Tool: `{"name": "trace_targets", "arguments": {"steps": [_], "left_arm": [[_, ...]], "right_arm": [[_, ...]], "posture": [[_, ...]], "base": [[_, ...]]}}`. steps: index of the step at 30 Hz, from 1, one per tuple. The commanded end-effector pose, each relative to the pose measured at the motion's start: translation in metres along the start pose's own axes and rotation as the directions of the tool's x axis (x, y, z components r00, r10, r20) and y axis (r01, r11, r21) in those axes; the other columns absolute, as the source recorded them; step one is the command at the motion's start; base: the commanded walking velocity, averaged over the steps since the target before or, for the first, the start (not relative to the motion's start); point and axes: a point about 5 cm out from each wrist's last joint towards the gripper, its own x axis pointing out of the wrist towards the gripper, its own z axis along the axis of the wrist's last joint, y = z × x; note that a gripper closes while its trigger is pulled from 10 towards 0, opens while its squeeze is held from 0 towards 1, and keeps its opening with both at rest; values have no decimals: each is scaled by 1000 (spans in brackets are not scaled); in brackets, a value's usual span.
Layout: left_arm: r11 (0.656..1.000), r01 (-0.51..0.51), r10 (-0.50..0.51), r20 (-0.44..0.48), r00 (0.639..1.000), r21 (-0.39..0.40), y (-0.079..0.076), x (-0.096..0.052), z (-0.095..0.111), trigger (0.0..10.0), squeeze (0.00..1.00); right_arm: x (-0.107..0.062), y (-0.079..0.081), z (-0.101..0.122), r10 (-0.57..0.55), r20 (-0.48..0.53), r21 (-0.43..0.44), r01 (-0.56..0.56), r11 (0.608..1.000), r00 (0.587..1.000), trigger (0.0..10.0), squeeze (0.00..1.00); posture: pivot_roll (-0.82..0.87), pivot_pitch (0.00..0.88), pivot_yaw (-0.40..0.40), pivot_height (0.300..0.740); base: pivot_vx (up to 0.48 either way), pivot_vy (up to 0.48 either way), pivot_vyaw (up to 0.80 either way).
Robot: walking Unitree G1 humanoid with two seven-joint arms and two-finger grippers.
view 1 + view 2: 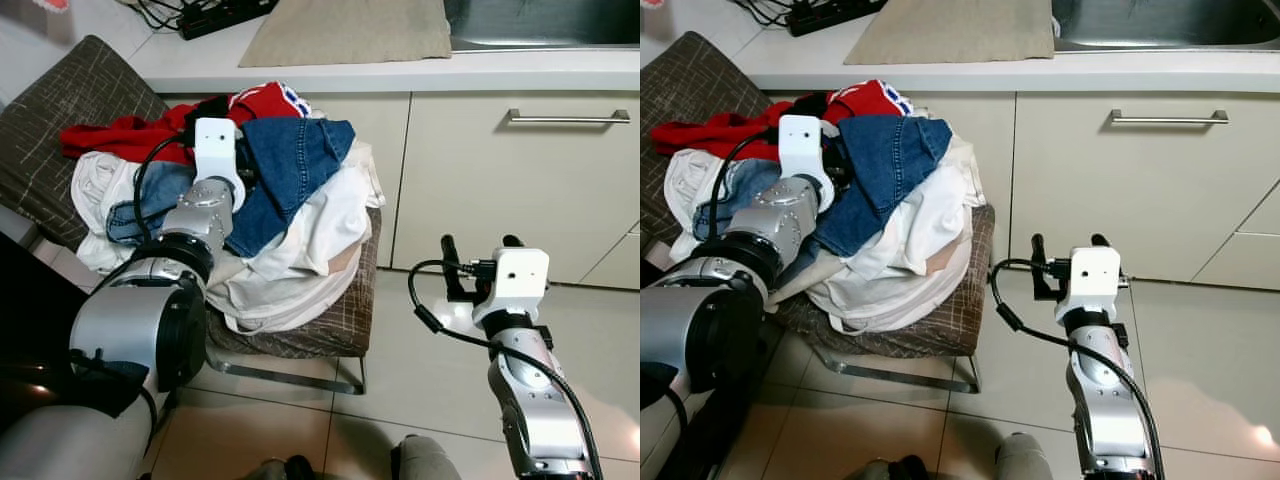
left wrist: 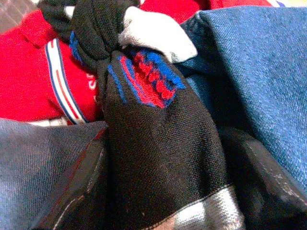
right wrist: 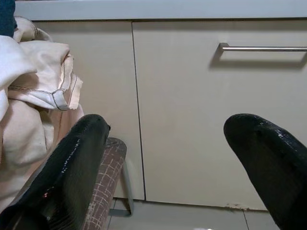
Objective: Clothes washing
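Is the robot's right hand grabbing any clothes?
No, the right gripper is open and holds nothing, with just the cupboard door ahead of it, off to the side of the pile of clothes.

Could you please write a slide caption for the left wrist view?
Left pincer open around a black garment atop jeans and a red top.

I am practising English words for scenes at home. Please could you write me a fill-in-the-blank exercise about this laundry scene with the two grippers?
1. The clothes pile lies on a ____.
2. The left gripper is open around a ____ garment with red and blue stitching.
3. The right gripper hangs open, facing a cabinet ____.
4. The jeans on top of the pile are ____.

Missing words: chair; black; door; blue
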Motion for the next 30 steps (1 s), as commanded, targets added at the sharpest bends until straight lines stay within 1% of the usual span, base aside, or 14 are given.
{"name": "trace_targets", "arguments": {"steps": [1, 3, 4, 6, 7, 13, 15, 19, 21, 27, 30], "left_arm": [[999, 18, -19, -17, 1000, -28, -2, 0, -3, 0, 0], [1000, 18, -19, -17, 1000, -22, -2, 0, -3, 0, 0], [1000, 16, -16, -15, 1000, -6, -2, 0, -3, 0, 0], [1000, 16, -16, -14, 1000, -5, -2, 0, -3, 0, 0], [1000, 10, -10, -3, 1000, 16, -2, 0, -2, 0, 0], [999, 14, -15, 29, 999, 33, -2, 0, 4, 0, 0], [1000, 14, -15, 40, 999, 26, -3, 0, 5, 0, 0], [999, 46, -44, 89, 995, -26, -7, 0, 15, 0, 0], [998, 63, -60, 103, 993, -29, -10, 0, 18, 0, 0], [997, 75, -72, 91, 993, -32, -11, 0, 14, 0, 0], [992, 73, -64, 81, 995, -102, -9, 0, 11, 0, 0]], "right_arm": [[2, 4, -2, 19, -13, 10, -19, 1000, 1000, 10000, 0], [2, 4, -2, 19, -14, 10, -19, 1000, 1000, 10000, 0], [3, 4, -2, 20, -14, 10, -20, 1000, 1000, 10000, 0], [3, 4, -2, 21, -14, 10, -20, 1000, 1000, 10000, 0], [4, 5, -2, 22, -14, 10, -22, 1000, 1000, 10000, 0], [5, 5, -2, 24, -13, 9, -24, 1000, 1000, 10000, 0], [6, 5, -2, 24, -15, 8, -24, 1000, 1000, 10000, 0], [6, 5, -2, 26, -14, 8, -26, 1000, 1000, 10000, 0], [7, 5, -3, 27, -14, 8, -27, 1000, 1000, 10000, 0], [10, 6, -3, 33, -15, 9, -33, 999, 999, 10000, 0], [10, 7, -4, 38, -17, 9, -38, 999, 999, 10000, 0]], "posture": [[-337, 95, 133, 740], [-337, 95, 133, 740], [-336, 95, 133, 740], [-335, 94, 133, 740], [-334, 93, 133, 740], [-333, 89, 134, 740], [-333, 90, 134, 740], [-331, 87, 131, 740], [-327, 85, 129, 740], [-321, 83, 125, 740], [-319, 82, 125, 740]], "base": [[0, 0, 0], [0, 0, 0], [0, 0, 0], [0, 0, 0], [0, 0, 0], [0, 0, 0], [0, 0, 0], [0, 0, 0], [0, 0, 0], [0, 0, 0], [0, 0, 0]]}}
